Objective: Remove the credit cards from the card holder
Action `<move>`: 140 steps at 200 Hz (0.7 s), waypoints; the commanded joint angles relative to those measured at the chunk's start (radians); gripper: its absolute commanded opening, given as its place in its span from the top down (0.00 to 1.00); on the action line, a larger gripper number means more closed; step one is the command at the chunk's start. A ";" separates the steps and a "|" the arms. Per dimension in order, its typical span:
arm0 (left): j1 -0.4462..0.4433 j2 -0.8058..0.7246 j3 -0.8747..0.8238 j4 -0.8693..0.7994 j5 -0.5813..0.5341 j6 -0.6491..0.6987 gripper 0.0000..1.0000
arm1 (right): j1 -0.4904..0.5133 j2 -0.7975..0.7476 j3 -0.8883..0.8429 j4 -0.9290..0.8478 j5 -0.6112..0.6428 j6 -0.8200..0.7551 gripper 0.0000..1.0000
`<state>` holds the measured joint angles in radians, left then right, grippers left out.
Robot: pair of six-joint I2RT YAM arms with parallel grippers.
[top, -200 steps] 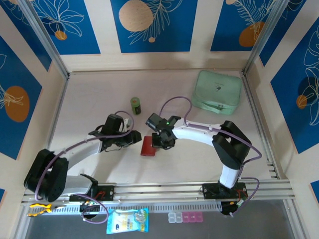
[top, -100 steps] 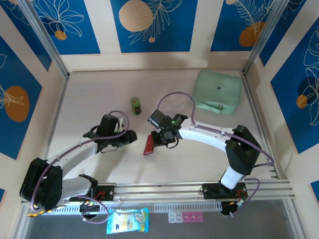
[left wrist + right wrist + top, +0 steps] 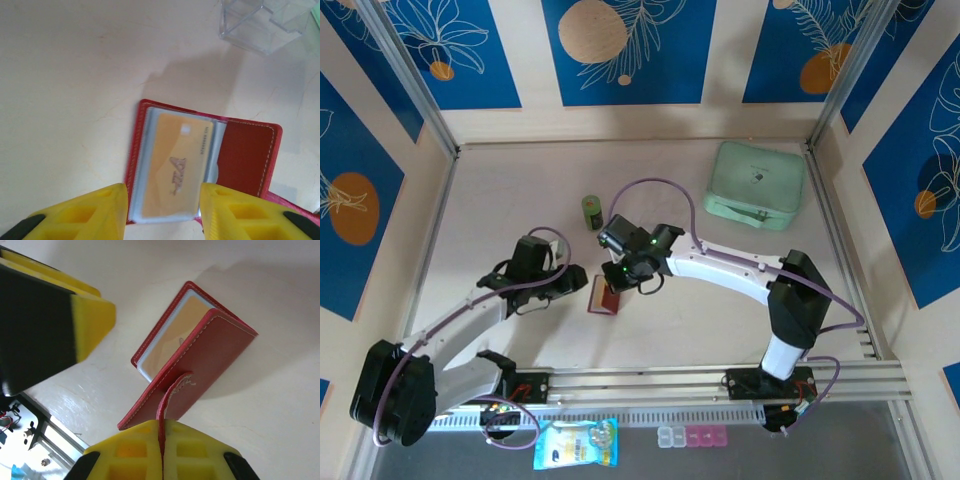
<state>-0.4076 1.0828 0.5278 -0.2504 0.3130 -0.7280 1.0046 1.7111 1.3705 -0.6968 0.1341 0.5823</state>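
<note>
Just to the left of the card holder [image 3: 247, 155], the left end effector [image 3: 576, 284] is hovering low over the table [image 3: 510, 190] with its jaws standing open. In the left wrist view its yellow fingers [image 3: 80, 212] are framing the near end of the card holder without visibly touching it. Beyond the card holder and a touch to its left, a small green can [image 3: 592, 211] is standing upright, apart from it. The card holder itself is resting on the table between the two arms, opened like a book: one half is lying flat with its greyish clear sleeve facing up, and the other red half is rising at an angle above it. The credit cards [image 3: 175, 170] are sitting inside that sleeve of the card holder, the top one showing tan-yellow with a reddish mark; how many are lying under it I cannot tell. On the right side of the card holder, the right end effector [image 3: 161, 437] is gripping it by the red closure tab [image 3: 176, 386], jaws pressing tight on the strap. In the left wrist view a clear plastic box [image 3: 260, 22] is sitting near the card holder's far right corner, not touching it. Well to the right of the card holder and farther back, a mint-green zip pouch [image 3: 756, 184] is lying flat.
</note>
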 commanded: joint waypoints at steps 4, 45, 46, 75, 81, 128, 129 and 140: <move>0.010 0.028 -0.018 0.018 0.035 -0.008 0.61 | 0.017 -0.006 0.027 -0.036 0.007 -0.025 0.98; 0.006 0.121 -0.019 0.089 0.114 -0.019 0.77 | 0.005 -0.032 -0.048 -0.074 0.080 0.016 0.98; 0.005 0.123 -0.020 0.091 0.114 -0.019 0.77 | 0.004 -0.032 -0.050 -0.075 0.081 0.018 0.98; -0.003 0.177 -0.025 0.114 0.126 -0.026 0.83 | -0.024 -0.041 -0.120 -0.087 0.097 0.052 1.00; -0.005 0.186 -0.027 0.113 0.124 -0.027 0.84 | -0.029 -0.045 -0.136 -0.084 0.102 0.059 1.00; -0.008 0.221 -0.047 0.103 0.112 -0.029 0.87 | -0.057 -0.073 -0.228 -0.069 0.136 0.081 1.00; -0.008 0.222 -0.048 0.103 0.112 -0.029 0.87 | -0.059 -0.074 -0.229 -0.069 0.137 0.081 1.00; -0.008 0.232 -0.049 0.106 0.110 -0.029 0.88 | -0.066 -0.074 -0.247 -0.060 0.140 0.078 1.00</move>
<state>-0.4107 1.2953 0.4950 -0.1528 0.4110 -0.7540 0.9531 1.6695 1.1564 -0.7521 0.2497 0.6392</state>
